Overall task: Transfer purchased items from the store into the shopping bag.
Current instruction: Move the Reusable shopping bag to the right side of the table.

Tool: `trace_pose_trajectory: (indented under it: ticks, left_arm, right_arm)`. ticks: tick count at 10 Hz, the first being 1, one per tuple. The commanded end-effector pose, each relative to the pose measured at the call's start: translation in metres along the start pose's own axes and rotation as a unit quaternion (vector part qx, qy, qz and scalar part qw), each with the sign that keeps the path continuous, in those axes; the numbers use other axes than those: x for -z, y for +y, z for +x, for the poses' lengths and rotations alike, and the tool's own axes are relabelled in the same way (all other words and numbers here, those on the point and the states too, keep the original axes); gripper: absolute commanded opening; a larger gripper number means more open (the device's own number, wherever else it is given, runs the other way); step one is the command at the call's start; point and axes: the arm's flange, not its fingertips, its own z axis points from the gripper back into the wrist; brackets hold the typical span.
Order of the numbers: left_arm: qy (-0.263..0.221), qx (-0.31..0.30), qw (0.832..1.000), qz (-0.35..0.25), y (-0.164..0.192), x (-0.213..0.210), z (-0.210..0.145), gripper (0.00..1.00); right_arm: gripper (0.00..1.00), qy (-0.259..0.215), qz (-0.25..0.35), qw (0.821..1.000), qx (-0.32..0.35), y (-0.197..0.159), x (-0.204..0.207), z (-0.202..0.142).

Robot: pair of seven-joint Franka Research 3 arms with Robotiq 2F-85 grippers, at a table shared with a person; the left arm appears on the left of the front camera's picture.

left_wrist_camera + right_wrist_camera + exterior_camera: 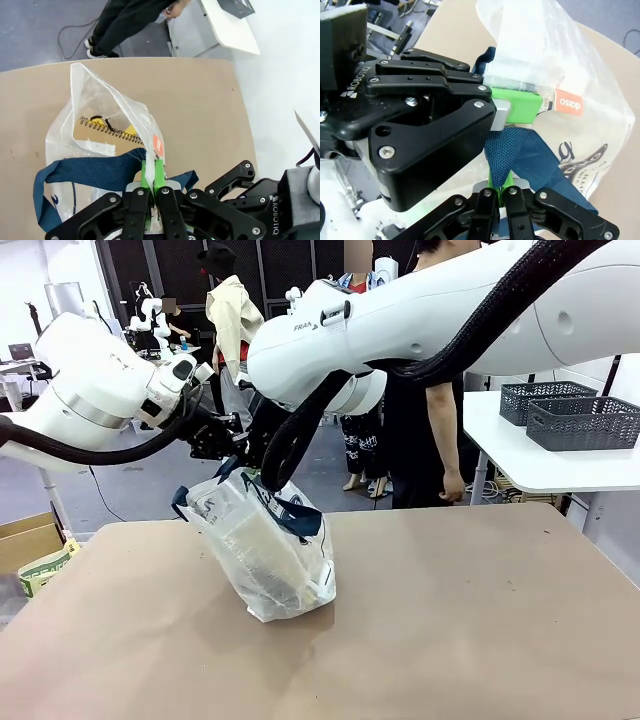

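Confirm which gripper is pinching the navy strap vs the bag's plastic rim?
The right gripper is shut on the navy strap. The left gripper is shut on the shopping bag at its translucent rim, by the orange tag.

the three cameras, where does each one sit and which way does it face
front view: between the arms, facing across the table at a person; both arms reach the shopping bag.
left wrist view: on the left wrist, looking down its shut fingers pinching the bag's rim.
right wrist view: on the right wrist, looking along its shut fingers on a navy strap.
shared: the bag and the other arm's gripper appear in both wrist views.
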Motion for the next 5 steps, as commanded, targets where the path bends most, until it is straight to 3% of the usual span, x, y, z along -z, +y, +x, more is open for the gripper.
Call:
trace_pose_trajectory:
  ticks: [1, 3, 5]
  left_arm:
    - [0.002, -0.01, 1.0, 0.004, 0.0005, -0.006, 0.0015, 0.0]
    - [0.009, -0.012, 1.0, 0.008, -0.0009, -0.0049, 0.0047, 0.0]
    - [0.012, -0.011, 1.0, 0.01, -0.0007, -0.0034, 0.0062, 0.0]
  right_arm:
    - [0.0, 0.001, 0.001, 1.0, 0.003, 0.0011, 0.0008, -0.0003]
    - [0.0, 0.001, 0.0, 1.0, 0.0, 0.0009, 0.0008, -0.0003]
    - [0.37, 0.001, 0.015, 1.0, -0.012, 0.0042, -0.0081, -0.0031]
